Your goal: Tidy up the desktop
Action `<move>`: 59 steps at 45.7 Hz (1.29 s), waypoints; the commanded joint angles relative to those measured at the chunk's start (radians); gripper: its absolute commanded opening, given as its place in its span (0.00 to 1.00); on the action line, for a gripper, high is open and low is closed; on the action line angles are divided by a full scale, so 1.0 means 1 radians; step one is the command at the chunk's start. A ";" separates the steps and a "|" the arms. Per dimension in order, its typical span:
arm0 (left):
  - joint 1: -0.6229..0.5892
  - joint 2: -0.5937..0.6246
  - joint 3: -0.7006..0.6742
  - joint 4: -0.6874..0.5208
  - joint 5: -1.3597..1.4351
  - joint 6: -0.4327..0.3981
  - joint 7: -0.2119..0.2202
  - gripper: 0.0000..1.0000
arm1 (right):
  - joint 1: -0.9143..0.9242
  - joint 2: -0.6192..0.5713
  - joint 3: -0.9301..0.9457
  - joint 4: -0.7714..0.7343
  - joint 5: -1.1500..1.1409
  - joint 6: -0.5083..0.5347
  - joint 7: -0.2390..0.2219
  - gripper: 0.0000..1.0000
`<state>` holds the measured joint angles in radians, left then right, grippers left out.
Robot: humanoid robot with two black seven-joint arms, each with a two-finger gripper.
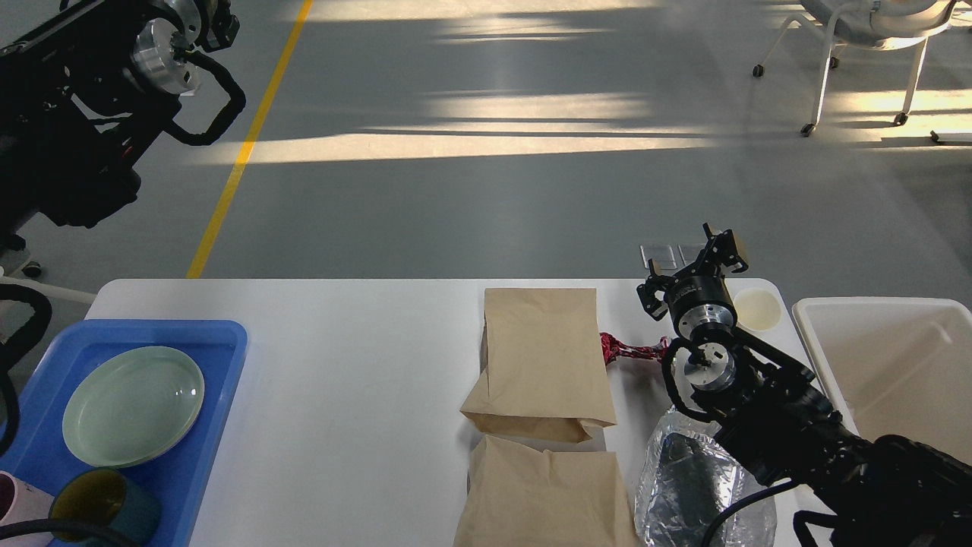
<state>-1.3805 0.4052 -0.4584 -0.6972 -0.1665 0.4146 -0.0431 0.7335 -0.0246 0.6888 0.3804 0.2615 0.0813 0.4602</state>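
Your right gripper (pixel 714 254) hovers spread and empty at the desktop's (pixel 342 365) far right corner; the left's (pixel 205 23) state is unclear; the bags (pixel 543 357) look light and crushable, so pinch an edge.

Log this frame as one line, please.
task: tidy desktop | right claw: raised over far right corner | bags, clear plastic bag, wrapper: on desktop | bin: empty

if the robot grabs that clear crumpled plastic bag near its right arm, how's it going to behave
The crumpled clear bag looks empty, so probably light and easily pushed. Its thin film would likely crinkle further under the right gripper, and the glossy plastic may slip.
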 commanded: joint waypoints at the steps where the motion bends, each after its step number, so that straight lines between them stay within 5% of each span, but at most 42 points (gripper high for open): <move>1: 0.052 -0.031 -0.153 0.001 0.008 0.000 -0.004 0.95 | 0.000 0.000 0.000 0.000 -0.001 0.000 0.000 1.00; 9: 0.072 -0.040 -0.275 -0.001 0.010 -0.005 -0.009 0.96 | 0.000 0.000 0.000 0.000 -0.001 0.000 0.000 1.00; 36: 0.133 -0.059 -0.273 0.099 -0.004 -0.052 -0.006 0.96 | 0.001 0.000 0.000 0.000 0.001 0.000 0.000 1.00; 40: 0.156 -0.059 -0.285 0.117 -0.005 -0.138 -0.014 0.96 | 0.000 0.000 0.000 0.000 0.001 0.000 0.000 1.00; 52: 0.219 -0.068 -0.365 0.217 -0.002 -0.578 -0.012 0.96 | 0.000 0.000 0.000 0.000 -0.001 0.000 0.000 1.00; 59: 0.221 -0.088 -0.350 0.265 0.010 -0.672 -0.011 0.96 | 0.000 0.000 0.000 0.000 -0.001 0.000 0.000 1.00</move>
<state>-1.1620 0.3339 -0.8149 -0.4611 -0.1604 -0.1983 -0.0562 0.7338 -0.0246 0.6887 0.3804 0.2614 0.0813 0.4602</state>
